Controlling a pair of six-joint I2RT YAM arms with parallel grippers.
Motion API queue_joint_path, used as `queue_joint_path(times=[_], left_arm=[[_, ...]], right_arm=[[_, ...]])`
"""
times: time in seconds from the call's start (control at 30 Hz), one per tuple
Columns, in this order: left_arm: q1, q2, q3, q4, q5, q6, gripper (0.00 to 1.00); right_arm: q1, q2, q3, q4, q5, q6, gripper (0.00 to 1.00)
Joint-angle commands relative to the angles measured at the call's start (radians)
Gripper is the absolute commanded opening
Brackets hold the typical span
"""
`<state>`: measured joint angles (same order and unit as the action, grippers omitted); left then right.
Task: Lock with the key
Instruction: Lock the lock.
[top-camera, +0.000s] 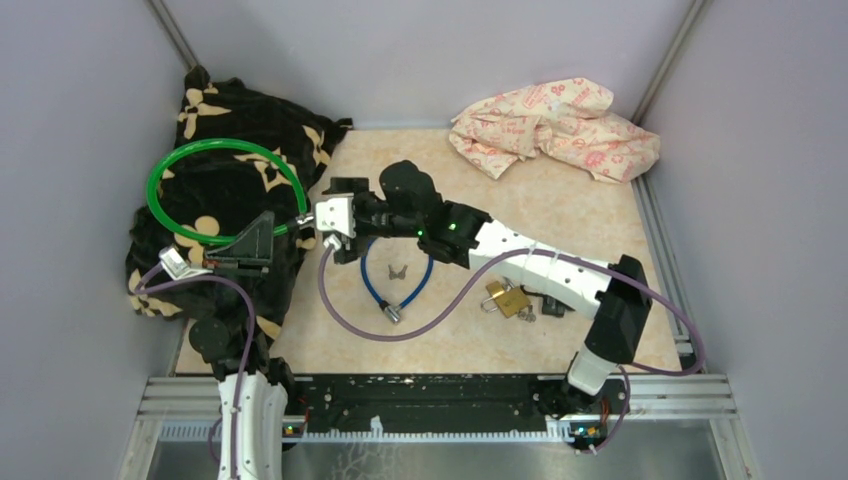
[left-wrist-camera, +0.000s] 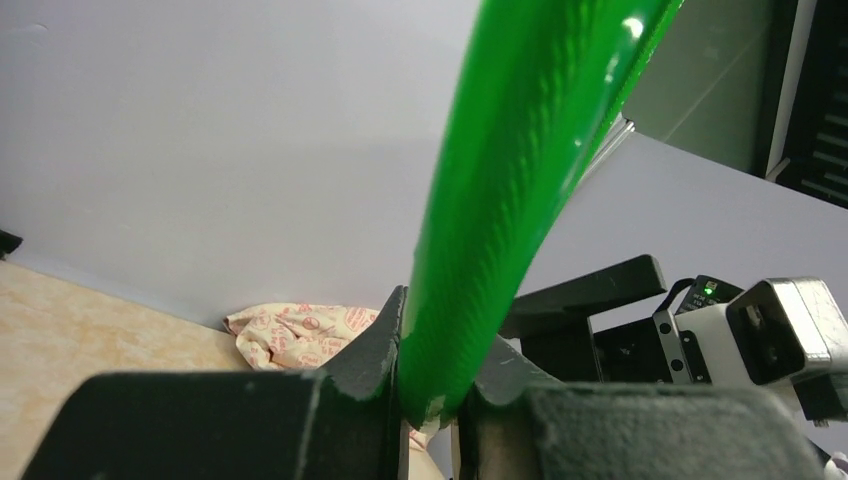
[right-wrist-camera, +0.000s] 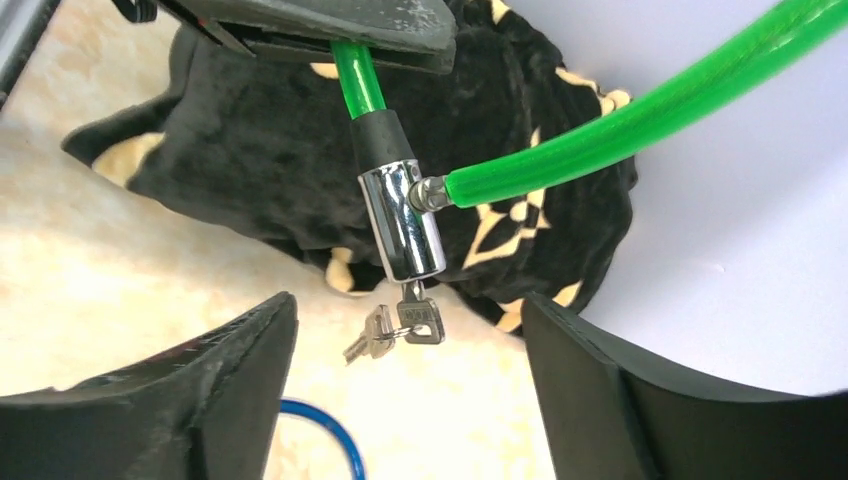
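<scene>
A green cable lock (top-camera: 226, 144) loops over a black patterned cloth (top-camera: 230, 110). My left gripper (top-camera: 272, 232) is shut on the green cable (left-wrist-camera: 500, 200) just above its chrome lock cylinder (right-wrist-camera: 402, 222). The cable's other end is plugged into the cylinder's side. A key (right-wrist-camera: 419, 320) sits in the cylinder's lower end, and a second key (right-wrist-camera: 370, 335) hangs from its ring. My right gripper (right-wrist-camera: 408, 305) is open, its fingers standing wide on either side of the key and apart from it.
A blue cable lock (top-camera: 400, 285) lies on the table under the right arm, with small keys (top-camera: 398, 271) inside its loop. A brass padlock (top-camera: 508, 298) lies to the right. A crumpled cream-and-red cloth (top-camera: 555, 125) sits at the back right.
</scene>
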<state>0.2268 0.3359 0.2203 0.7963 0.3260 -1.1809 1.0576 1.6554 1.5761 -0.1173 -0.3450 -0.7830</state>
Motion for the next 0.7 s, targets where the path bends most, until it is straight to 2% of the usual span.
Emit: queue_joint_path(times=[0.0, 0.1, 0.2, 0.47, 0.67], left_arm=[[0.000, -0.008, 0.027, 0.089, 0.019, 0.026, 0.00], [0.000, -0.009, 0.027, 0.092, 0.019, 0.023, 0.00], [0.000, -0.009, 0.027, 0.093, 0.022, 0.021, 0.00], [0.000, -0.013, 0.030, 0.092, 0.023, 0.020, 0.00], [0.000, -0.015, 0.027, 0.090, 0.021, 0.017, 0.00]], right_arm=[[-0.014, -0.090, 0.017, 0.014, -0.004, 0.067, 0.97], [-0.025, -0.095, 0.040, -0.041, -0.014, 0.098, 0.98], [-0.025, -0.051, 0.134, -0.158, -0.043, 0.108, 0.98], [-0.026, 0.077, 0.344, -0.344, -0.095, 0.111, 0.64], [-0.027, 0.110, 0.374, -0.379, -0.082, 0.093, 0.58]])
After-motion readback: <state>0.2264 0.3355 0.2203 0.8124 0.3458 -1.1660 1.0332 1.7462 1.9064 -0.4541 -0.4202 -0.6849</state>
